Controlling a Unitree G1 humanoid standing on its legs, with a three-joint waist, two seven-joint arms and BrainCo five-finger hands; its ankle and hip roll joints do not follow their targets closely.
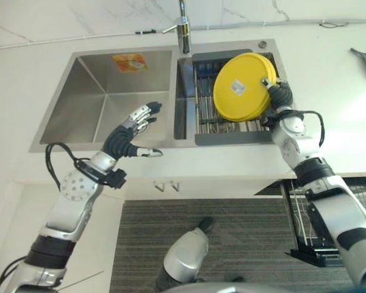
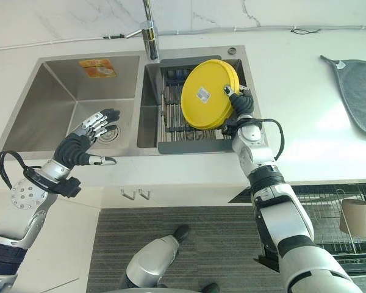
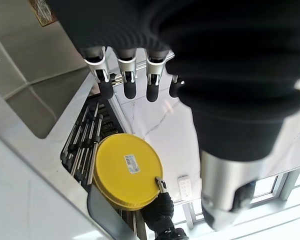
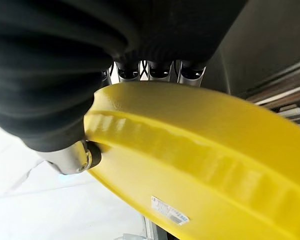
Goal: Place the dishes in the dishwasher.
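Observation:
A yellow plate (image 1: pixel 241 87) stands tilted on edge over the drying rack (image 1: pixel 226 125) in the right basin of the sink. My right hand (image 1: pixel 279 93) grips its right rim, thumb on the labelled face and fingers behind it; the plate (image 4: pixel 200 165) fills the right wrist view, pinched at the thumb (image 4: pixel 72 157). The same plate (image 2: pixel 207 94) bears a small white label. My left hand (image 1: pixel 134 129) hovers open above the front rim of the left basin (image 1: pixel 104 91), fingers (image 3: pixel 125 82) spread and holding nothing.
A faucet (image 1: pixel 183 27) rises between the basins. The open dishwasher rack (image 2: pixel 329 226) sits low at the right below the counter, with a brown cup (image 2: pixel 354 218) in it. A grey cloth (image 2: pixel 357 88) lies on the counter at right. An orange sticker (image 1: pixel 129 61) marks the left basin.

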